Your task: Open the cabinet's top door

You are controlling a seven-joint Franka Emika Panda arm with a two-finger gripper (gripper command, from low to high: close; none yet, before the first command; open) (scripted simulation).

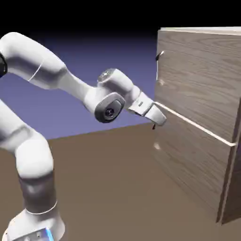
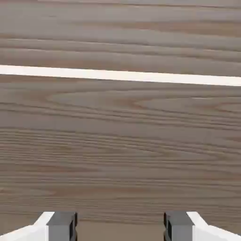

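The cabinet [image 1: 202, 113] of grey-brown wood grain stands at the exterior view's right. Its top door [image 1: 202, 70] is the upper panel, above a pale seam [image 1: 197, 126], and looks shut. The door's small dark handle [image 1: 159, 56] sits near the panel's left edge, high up. My gripper [image 1: 155, 123] hovers close to the cabinet's front at the seam's left end, well below that handle. In the hand view, wood grain fills the picture and the pale seam [image 2: 120, 75] crosses it. The gripper [image 2: 120, 228] is open, with nothing between its grey fingertips [image 2: 61, 226].
The lower panel [image 1: 193, 164] carries its own small handle [image 1: 156, 147] near its left edge. The brown table [image 1: 108, 188] stretches from the robot's base to the cabinet's foot.
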